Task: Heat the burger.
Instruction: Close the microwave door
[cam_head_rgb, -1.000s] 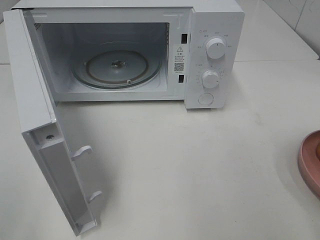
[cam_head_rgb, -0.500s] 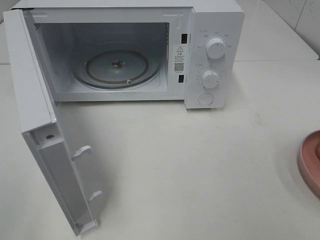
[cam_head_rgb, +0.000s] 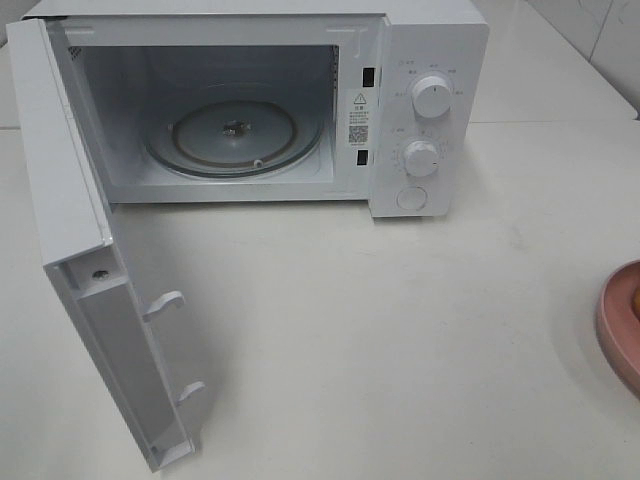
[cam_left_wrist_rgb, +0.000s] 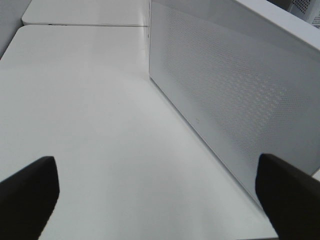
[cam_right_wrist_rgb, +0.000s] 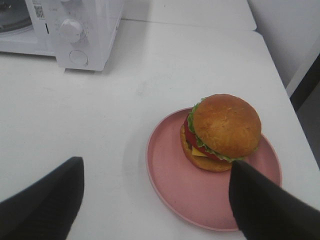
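Note:
The burger (cam_right_wrist_rgb: 225, 131) has a golden-brown bun, lettuce, tomato and cheese, and stands upright on a pink plate (cam_right_wrist_rgb: 172, 187) in the right wrist view. My right gripper (cam_right_wrist_rgb: 157, 205) hovers open in front of the plate. Its fingers (cam_right_wrist_rgb: 47, 202) are spread wide with nothing between them, and the other finger overlaps the plate's rim in the picture. In the exterior view only the pink plate's edge (cam_head_rgb: 618, 330) shows at the far right. The white microwave (cam_head_rgb: 430, 60) stands at the back with its door (cam_head_rgb: 90, 270) swung open. My left gripper (cam_left_wrist_rgb: 157, 200) is open and empty.
A glass turntable (cam_head_rgb: 235, 135) lies inside the microwave's cavity. Two knobs (cam_head_rgb: 432, 97) and a button sit on its right panel. The left wrist view shows a white perforated face of the microwave (cam_left_wrist_rgb: 235, 85) close beside the left gripper. Neither arm appears in the exterior view.

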